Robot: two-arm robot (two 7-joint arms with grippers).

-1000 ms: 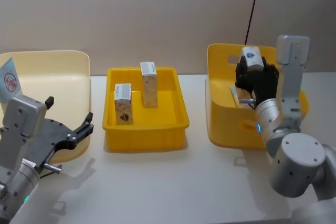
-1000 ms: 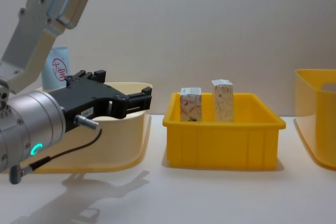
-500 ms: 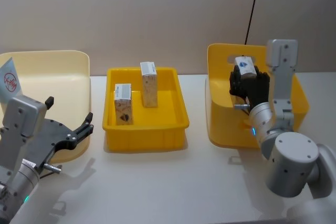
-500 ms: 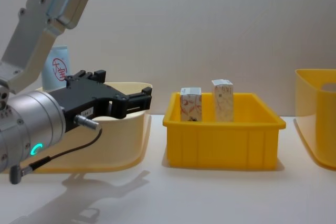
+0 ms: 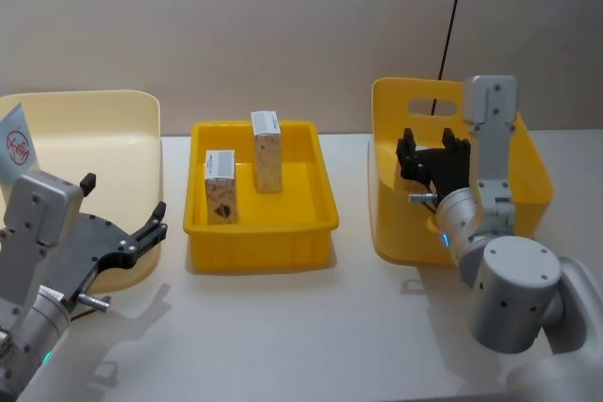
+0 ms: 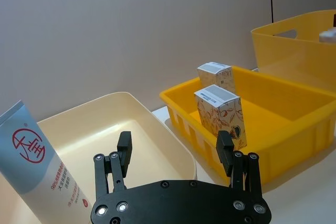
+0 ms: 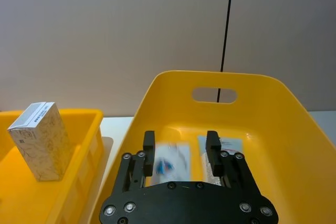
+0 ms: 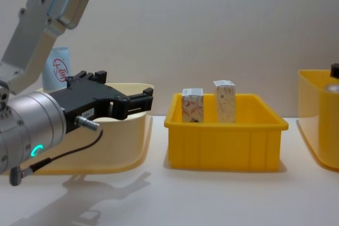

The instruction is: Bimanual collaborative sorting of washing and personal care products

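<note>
Two small white cartons (image 5: 220, 185) (image 5: 268, 150) with orange-brown print stand upright in the middle yellow bin (image 5: 262, 228). They also show in the chest view as cartons (image 8: 192, 105) (image 8: 224, 100). A pale-blue tube (image 6: 37, 166) with a red circled mark leans in the cream bin (image 5: 104, 124). My left gripper (image 5: 122, 200) hangs open and empty at that bin's front right corner. Over the right yellow bin (image 5: 391, 223), my right gripper (image 5: 429, 143) is open. Below its fingers, a blurred white pack (image 7: 169, 163) with a blue mark is in that bin, beside another flat pack (image 7: 231, 144).
The three bins stand in a row on a white table (image 5: 311, 327) against a plain wall. A black cable (image 5: 454, 7) runs down behind the right bin. Bare table lies in front of the bins.
My right gripper came down and left over the right bin and opened, letting go of the white pack, which now lies blurred inside the bin. The left arm has not moved.
</note>
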